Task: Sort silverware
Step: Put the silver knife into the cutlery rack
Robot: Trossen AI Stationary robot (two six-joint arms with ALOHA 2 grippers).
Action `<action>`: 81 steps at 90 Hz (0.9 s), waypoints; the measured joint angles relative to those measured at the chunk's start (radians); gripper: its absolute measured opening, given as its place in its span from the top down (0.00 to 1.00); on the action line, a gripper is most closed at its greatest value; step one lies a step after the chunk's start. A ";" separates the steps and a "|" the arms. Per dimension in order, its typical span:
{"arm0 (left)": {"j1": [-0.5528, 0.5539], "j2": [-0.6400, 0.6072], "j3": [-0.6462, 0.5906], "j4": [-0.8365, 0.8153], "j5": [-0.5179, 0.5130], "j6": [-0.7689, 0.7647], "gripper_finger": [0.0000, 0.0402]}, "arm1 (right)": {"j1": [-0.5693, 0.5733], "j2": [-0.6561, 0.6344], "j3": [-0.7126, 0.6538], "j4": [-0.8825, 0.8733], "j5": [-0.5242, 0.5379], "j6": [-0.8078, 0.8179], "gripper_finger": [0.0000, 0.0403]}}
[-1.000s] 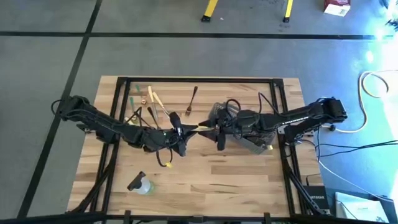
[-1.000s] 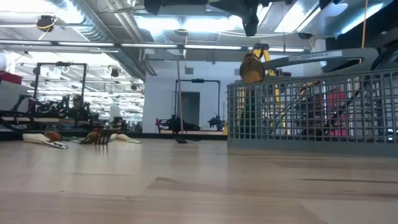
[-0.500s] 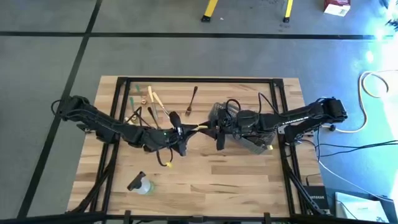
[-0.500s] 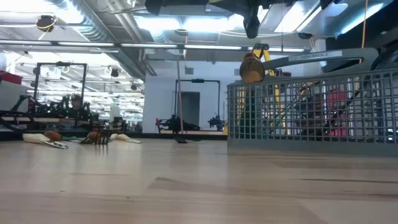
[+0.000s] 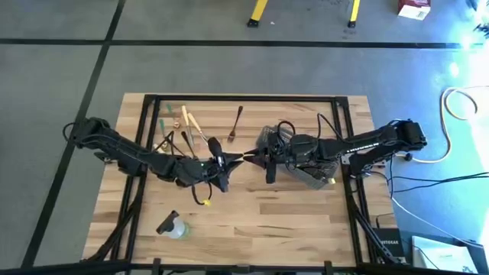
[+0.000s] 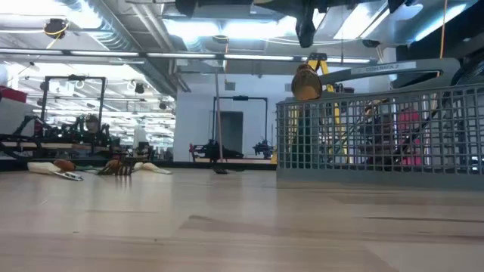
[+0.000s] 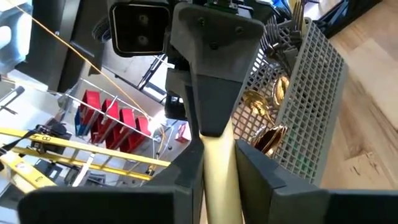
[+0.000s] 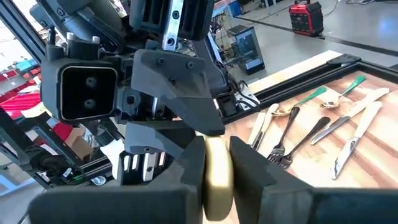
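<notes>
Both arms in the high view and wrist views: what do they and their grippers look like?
Both the left arm and right arm are dark, jointed links trailing black cables. The left gripper and right gripper have broad, flat, dark grey fingers. Each wrist view shows the other arm's angular grey wrist housing with a boxy black camera beside it.

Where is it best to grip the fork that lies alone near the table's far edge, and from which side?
I would take the fork mid-handle, from straight above, fingers across it: it lies flat, slim, with bare wood on both sides.
</notes>
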 joint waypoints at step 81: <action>-0.175 0.001 0.000 0.314 -0.080 -0.004 0.29 | -0.075 -0.479 0.058 -0.733 0.077 -0.135 0.92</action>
